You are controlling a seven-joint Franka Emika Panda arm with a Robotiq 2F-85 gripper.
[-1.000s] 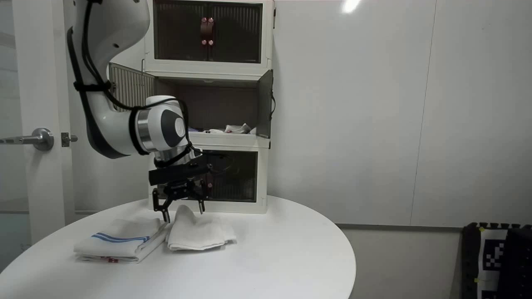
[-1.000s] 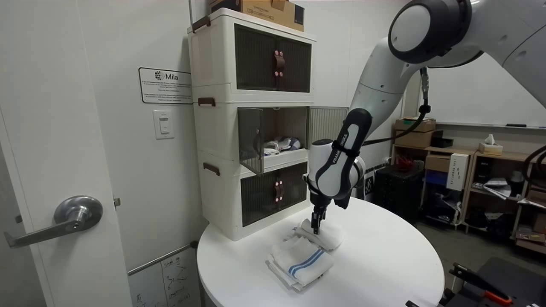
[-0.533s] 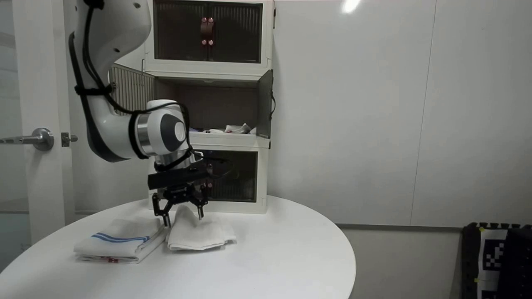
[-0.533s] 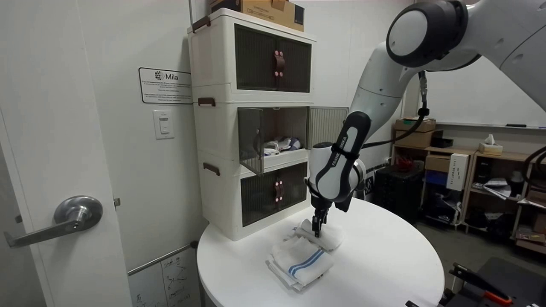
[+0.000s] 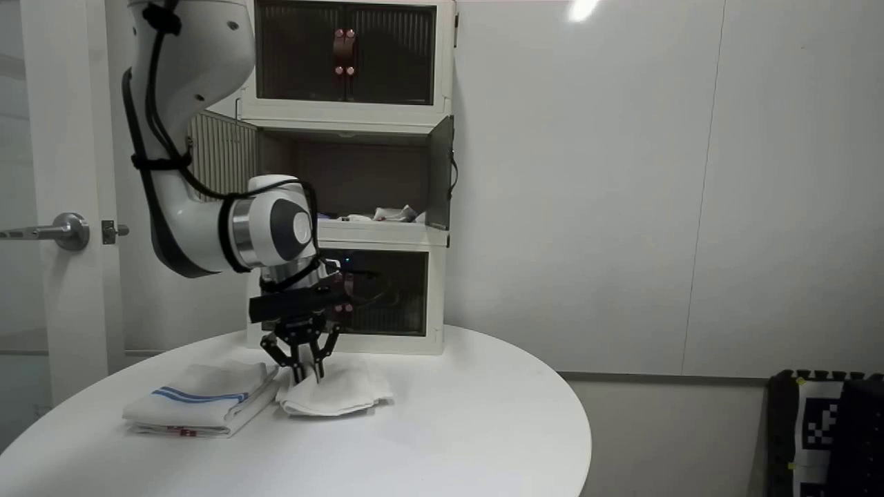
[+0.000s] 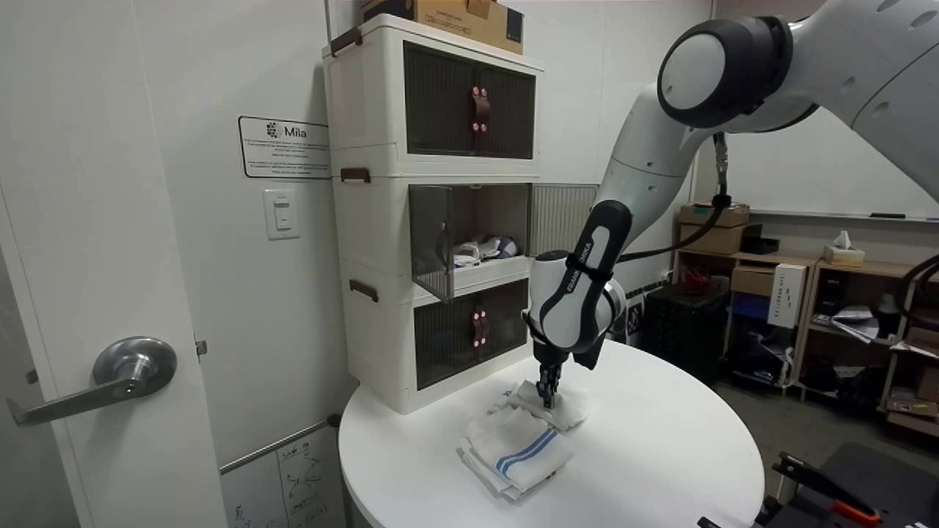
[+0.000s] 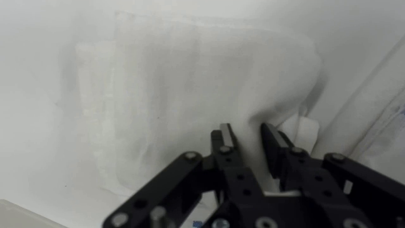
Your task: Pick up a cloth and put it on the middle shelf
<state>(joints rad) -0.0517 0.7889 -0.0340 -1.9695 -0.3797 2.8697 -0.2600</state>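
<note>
The white cloth (image 7: 196, 82) is lying folded, with little wrinkles. The claw (image 5: 309, 378) is pinching a bump in it.

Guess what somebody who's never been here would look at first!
Probably the big white robot arm, bending down over the round table, its tool straddling a fold of the plain white cloth. Next, perhaps, the folded blue-striped cloth lying beside that. Then the tall white cabinet at the table's edge, its middle shelf showing crumpled, cloth-like bundles between open doors.
</note>
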